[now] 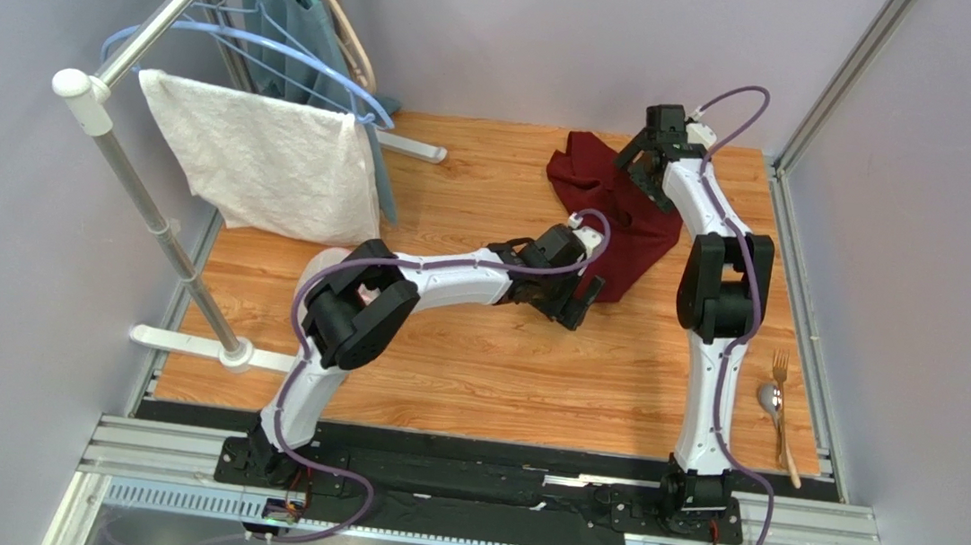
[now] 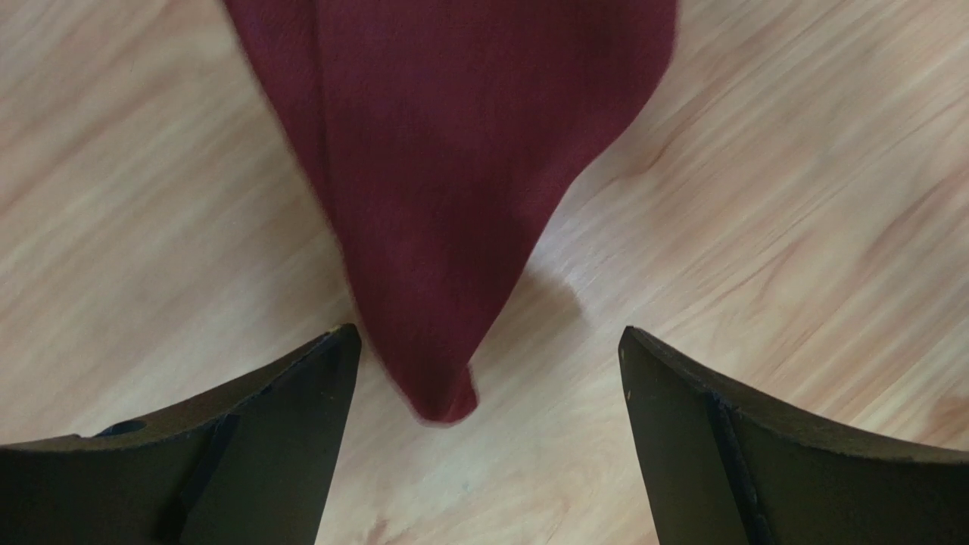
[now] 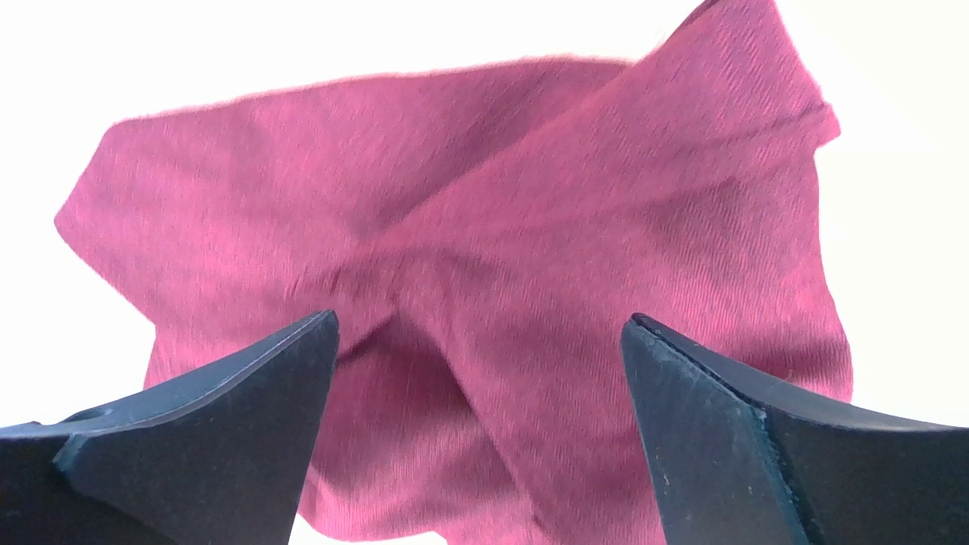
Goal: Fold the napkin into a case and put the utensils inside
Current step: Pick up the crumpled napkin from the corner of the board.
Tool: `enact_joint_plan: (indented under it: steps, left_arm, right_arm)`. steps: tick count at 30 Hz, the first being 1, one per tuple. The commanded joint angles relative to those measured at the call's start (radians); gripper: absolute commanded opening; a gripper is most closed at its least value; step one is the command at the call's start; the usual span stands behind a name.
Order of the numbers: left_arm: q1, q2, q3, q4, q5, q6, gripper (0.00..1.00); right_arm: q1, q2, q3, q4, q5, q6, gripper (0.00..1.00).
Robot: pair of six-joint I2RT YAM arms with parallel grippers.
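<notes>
The maroon napkin (image 1: 591, 186) lies crumpled at the back middle of the wooden table, with one corner pointing toward the near side. My left gripper (image 1: 579, 304) is open at that near corner. In the left wrist view the corner's tip (image 2: 446, 392) lies on the wood between the spread fingers, nearer the left one, and the left gripper (image 2: 489, 346) holds nothing. My right gripper (image 1: 640, 154) hovers open over the napkin's far part. The wrinkled napkin (image 3: 489, 250) fills the right wrist view beyond the right gripper (image 3: 480, 329). The fork (image 1: 780, 373) and spoon (image 1: 770, 402) lie near the right edge.
A white drying rack (image 1: 135, 182) stands on the left with a white textured towel (image 1: 266, 158) and blue hangers (image 1: 264, 44) on it. Its foot (image 1: 192, 346) rests on the table's left side. Metal frame posts (image 1: 829, 85) border the table.
</notes>
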Motion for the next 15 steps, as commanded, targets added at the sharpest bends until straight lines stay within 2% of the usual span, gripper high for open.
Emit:
enact_joint_plan:
  steps: [1,4,6,7,8,9,10,11,12,14,15]
  left_arm:
    - [0.002,0.071,0.137,-0.057,-0.013,0.034,0.92]
    - [0.006,0.103,0.179,-0.09,-0.013,0.018,0.85]
    - [0.009,0.111,0.185,-0.104,-0.044,0.021,0.66]
    - [0.011,0.111,0.182,-0.109,-0.056,0.025,0.56]
    - [0.011,0.105,0.177,-0.115,-0.067,0.03,0.34]
    - [0.011,0.1,0.174,-0.136,-0.088,0.033,0.21]
    - [0.011,0.091,0.174,-0.156,-0.105,0.037,0.11]
    - [0.011,0.054,0.17,-0.17,-0.113,0.045,0.04]
    - [0.011,0.03,0.162,-0.195,-0.128,0.053,0.02]
    - [0.006,-0.076,0.129,-0.221,-0.166,0.071,0.0]
    - [0.002,-0.117,0.118,-0.256,-0.192,0.086,0.0]
  right_arm:
    - [-0.026,0.07,0.103,0.037,0.011,0.08,1.0]
    - [-0.035,0.125,0.198,0.034,0.008,0.103,1.0]
    - [-0.042,0.171,0.267,0.028,-0.02,0.109,0.99]
    - [-0.043,0.183,0.284,0.032,-0.025,0.104,0.94]
    - [-0.044,0.194,0.299,0.035,-0.031,0.103,0.86]
    - [-0.043,0.193,0.308,0.04,-0.049,0.097,0.63]
    - [-0.044,0.184,0.305,0.04,-0.061,0.087,0.49]
    - [-0.044,0.146,0.296,0.026,-0.066,0.086,0.39]
    - [-0.044,0.115,0.281,0.017,-0.077,0.084,0.17]
    - [-0.044,0.034,0.191,0.016,-0.089,0.052,0.0]
    - [-0.044,-0.053,0.158,0.003,-0.088,0.037,0.0]
